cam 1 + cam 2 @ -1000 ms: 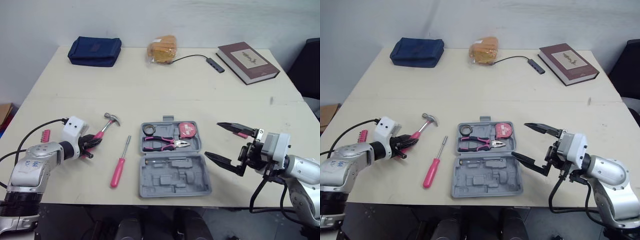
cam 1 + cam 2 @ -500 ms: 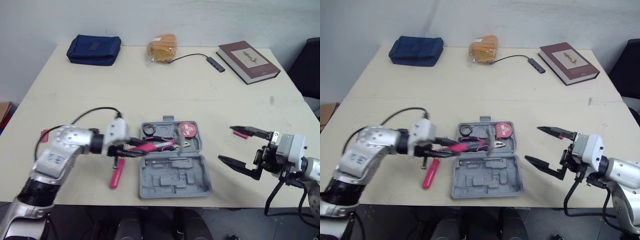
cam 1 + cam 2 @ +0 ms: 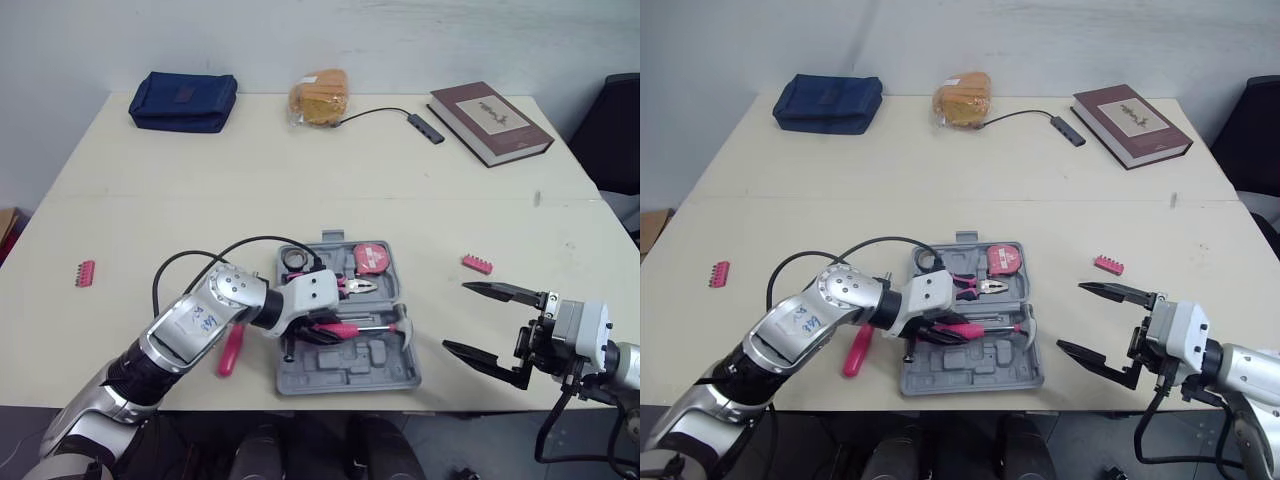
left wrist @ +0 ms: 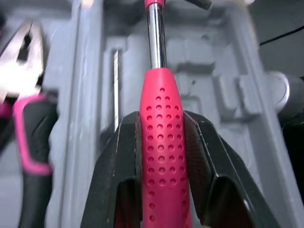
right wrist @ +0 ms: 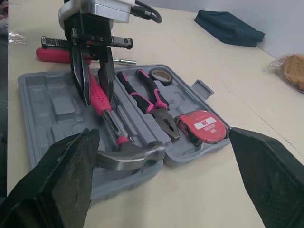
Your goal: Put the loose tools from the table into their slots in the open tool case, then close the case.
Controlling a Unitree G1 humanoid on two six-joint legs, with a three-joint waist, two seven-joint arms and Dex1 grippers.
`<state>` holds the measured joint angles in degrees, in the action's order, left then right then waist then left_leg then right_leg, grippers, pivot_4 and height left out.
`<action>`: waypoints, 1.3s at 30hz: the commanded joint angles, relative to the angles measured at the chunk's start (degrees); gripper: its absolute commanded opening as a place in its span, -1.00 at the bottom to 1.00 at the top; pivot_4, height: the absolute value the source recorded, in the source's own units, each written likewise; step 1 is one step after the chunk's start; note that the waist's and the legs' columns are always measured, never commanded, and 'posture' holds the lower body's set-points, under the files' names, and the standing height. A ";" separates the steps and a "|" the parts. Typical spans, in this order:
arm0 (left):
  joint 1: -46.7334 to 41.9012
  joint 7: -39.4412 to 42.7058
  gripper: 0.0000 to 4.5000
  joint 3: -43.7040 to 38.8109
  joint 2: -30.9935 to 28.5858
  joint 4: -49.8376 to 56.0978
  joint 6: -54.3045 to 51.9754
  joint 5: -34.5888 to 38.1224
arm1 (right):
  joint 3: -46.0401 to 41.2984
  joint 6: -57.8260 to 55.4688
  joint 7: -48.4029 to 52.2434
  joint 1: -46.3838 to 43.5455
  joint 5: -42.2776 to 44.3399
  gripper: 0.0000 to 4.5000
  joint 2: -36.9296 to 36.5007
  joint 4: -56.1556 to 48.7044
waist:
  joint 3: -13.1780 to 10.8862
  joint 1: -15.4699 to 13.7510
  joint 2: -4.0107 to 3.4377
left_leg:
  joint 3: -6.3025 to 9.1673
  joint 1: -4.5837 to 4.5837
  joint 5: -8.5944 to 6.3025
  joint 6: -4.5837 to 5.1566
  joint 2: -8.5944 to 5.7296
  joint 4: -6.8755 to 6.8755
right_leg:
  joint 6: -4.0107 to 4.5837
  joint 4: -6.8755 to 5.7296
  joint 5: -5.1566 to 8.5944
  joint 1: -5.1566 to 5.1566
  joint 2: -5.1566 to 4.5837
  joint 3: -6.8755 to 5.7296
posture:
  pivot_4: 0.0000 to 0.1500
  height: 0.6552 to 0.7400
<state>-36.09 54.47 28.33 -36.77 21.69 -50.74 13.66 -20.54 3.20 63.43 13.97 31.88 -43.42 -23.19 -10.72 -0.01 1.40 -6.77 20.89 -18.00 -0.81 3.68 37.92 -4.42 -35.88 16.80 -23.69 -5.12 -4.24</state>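
Left tool (image 3: 322, 328) is clamped on the hammer (image 3: 372, 325) by its pink handle, low over the tool case (image 3: 340, 368) mid-frame. The hammer lies left-to-right, head rightward. Right tool (image 3: 455, 317) sits wide open and empty, lower right.

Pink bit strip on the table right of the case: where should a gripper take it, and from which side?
Probably pinch the pink bit strip across its narrow width, mid-length, coming down from above. It lies flat and low on the table, clear of the tool case, so sides offer little. The open right gripper sits nearest.
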 commanded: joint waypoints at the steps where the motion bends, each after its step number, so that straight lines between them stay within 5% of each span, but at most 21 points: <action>1: -1.84 0.63 -0.73 2.19 -0.76 1.14 -0.42 -1.57 | -1.40 1.74 -0.37 0.01 -0.08 1.00 0.37 -2.24 | 0.00 -0.02 0.00 | 0.01 0.03 0.00 0.00 0.00 0.04 | 0.00 0.00 0.00 0.00 0.00 -0.01 | 1.00 1.00; 13: -1.35 -0.62 -0.73 3.89 -1.65 4.04 -4.57 -1.35 | -0.87 3.06 -0.11 -0.83 -0.42 1.00 0.22 -0.36 | 0.00 -0.09 0.00 | 0.08 0.12 0.00 0.01 0.00 0.15 | -0.01 0.00 -0.01 0.00 0.00 -0.03 | 1.00 1.00; 17: -0.87 -1.21 0.06 2.57 -1.19 3.57 -2.72 -1.33 | -0.41 3.48 -0.01 -1.15 -0.77 1.00 0.52 0.34 | 0.00 -0.12 -0.01 | 0.08 0.11 0.00 0.01 0.00 0.16 | -0.01 0.00 -0.01 0.00 0.00 -0.02 | 1.00 1.00; 22: 0.35 2.96 0.98 -6.32 0.87 2.18 -1.63 7.14 | 0.17 3.87 0.07 -2.01 -1.35 1.00 1.00 1.83 | 0.00 -0.06 -0.01 | 0.12 0.18 0.00 0.01 0.01 0.24 | -0.02 -0.04 -0.01 0.00 -0.02 -0.05 | 1.00 1.00; 27: 1.18 11.62 0.98 -9.95 -0.48 0.70 9.52 10.83 | 0.24 4.84 0.63 -2.84 -1.90 1.00 1.12 3.98 | 0.01 -0.06 -0.03 | 0.10 0.16 0.05 -0.07 -0.01 0.24 | -0.02 -0.04 -0.01 0.00 -0.03 -0.09 | 1.00 1.00; 37: 6.47 8.94 -0.97 -5.79 5.10 -11.32 28.58 0.66 | 1.18 7.71 0.94 -1.98 -3.43 1.00 2.26 6.31 | 0.02 -0.09 -0.05 | 0.03 0.17 0.05 -0.07 -0.03 0.28 | -0.06 -0.03 -0.03 0.00 -0.05 -0.06 | 1.00 1.00; 39: 7.20 9.04 -0.97 -5.54 5.12 -11.87 29.50 -0.09 | 0.95 8.15 0.90 -1.61 -3.54 1.00 2.30 6.56 | 0.03 -0.11 -0.05 | 0.03 0.17 0.05 -0.05 -0.03 0.29 | -0.07 -0.04 -0.04 -0.01 -0.05 -0.07 | 1.00 1.00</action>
<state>-28.69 63.67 23.16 -31.76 8.84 -22.85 14.21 -18.46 10.11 64.31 12.09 28.11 -41.40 -16.10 -10.70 -0.12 1.35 -6.72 21.06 -17.97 -0.84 3.65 38.21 -4.49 -35.92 16.76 -23.69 -5.17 -4.33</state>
